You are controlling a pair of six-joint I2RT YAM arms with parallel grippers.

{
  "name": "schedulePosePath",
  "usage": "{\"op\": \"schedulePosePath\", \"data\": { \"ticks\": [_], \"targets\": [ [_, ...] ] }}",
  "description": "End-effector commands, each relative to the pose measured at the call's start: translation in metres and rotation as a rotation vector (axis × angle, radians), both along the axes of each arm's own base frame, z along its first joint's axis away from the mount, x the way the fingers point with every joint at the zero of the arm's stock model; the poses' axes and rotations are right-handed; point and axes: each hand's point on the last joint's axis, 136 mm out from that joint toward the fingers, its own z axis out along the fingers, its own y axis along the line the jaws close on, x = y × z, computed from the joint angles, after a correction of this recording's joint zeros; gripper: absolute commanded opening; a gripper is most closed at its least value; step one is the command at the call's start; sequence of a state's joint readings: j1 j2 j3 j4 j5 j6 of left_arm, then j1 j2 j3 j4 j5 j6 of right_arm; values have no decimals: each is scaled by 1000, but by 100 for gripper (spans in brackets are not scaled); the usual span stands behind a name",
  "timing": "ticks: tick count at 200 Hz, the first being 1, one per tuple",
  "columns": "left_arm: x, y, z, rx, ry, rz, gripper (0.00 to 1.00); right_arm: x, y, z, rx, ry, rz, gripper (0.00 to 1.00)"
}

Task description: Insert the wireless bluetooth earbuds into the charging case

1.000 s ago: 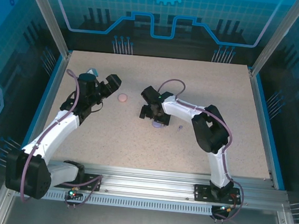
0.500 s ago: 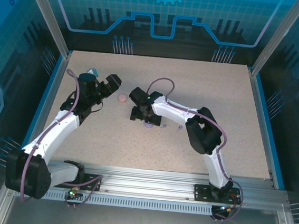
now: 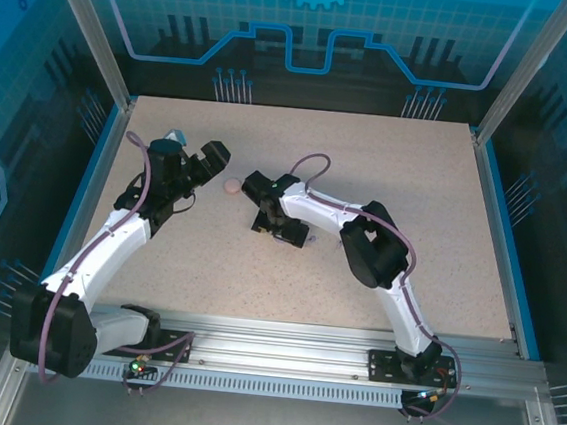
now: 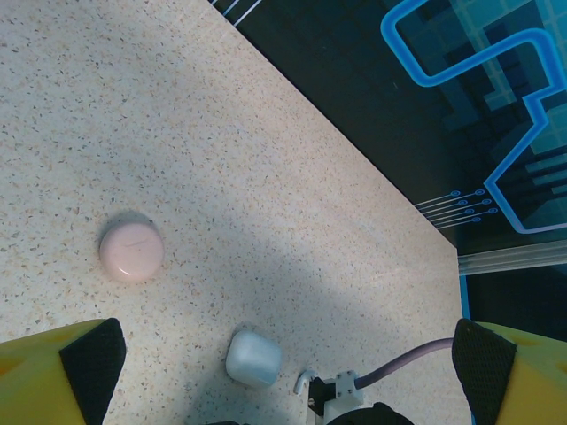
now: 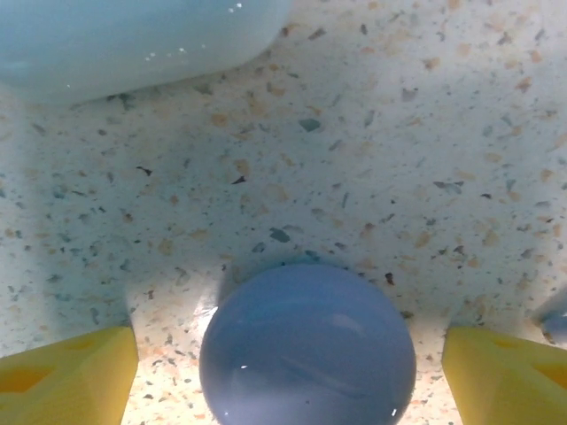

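Note:
A round purple charging case lies closed on the table between the yellow fingers of my right gripper. The gripper is open, with a gap on each side of the case. From above, my right gripper sits low over that spot and hides the case. My left gripper hangs open above the table with nothing between its pads. The earbuds lie on the table to the right of my right gripper; one is cut off by the right wrist view's edge.
A pink round case lies closed between the two grippers. A white squarish case lies just beyond the purple one, close to my right gripper. The speckled table ends at blue rails.
My right gripper has swung left toward the pink case and come down over the purple case, with its jaws slightly narrower. The left arm has not moved.

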State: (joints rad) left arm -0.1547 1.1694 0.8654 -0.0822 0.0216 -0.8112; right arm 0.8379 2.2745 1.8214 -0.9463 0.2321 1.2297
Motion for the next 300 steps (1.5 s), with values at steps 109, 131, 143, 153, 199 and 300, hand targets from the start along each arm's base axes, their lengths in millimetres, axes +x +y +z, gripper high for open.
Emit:
{"op": "schedulePosePath", "data": {
  "ticks": [109,131,143,153,199,300],
  "targets": [
    [-5,-1,24,-5,-72,-1,99,5,14,-6,-46,14,504,50],
    [-6,-2,28,-12,-80,-4,99,2,15,1,-64,28,610,50],
    [-6,-2,29,-15,-82,-7,99,-1,11,-6,-90,58,631,54],
    [-6,-2,30,-18,-85,-8,99,-2,8,-8,-100,73,632,58],
    [-6,-2,32,-20,-86,-2,99,-7,22,7,-10,56,499,81],
    [-8,1,34,-15,-89,9,99,5,19,10,-24,43,44,82]
  ]
}}
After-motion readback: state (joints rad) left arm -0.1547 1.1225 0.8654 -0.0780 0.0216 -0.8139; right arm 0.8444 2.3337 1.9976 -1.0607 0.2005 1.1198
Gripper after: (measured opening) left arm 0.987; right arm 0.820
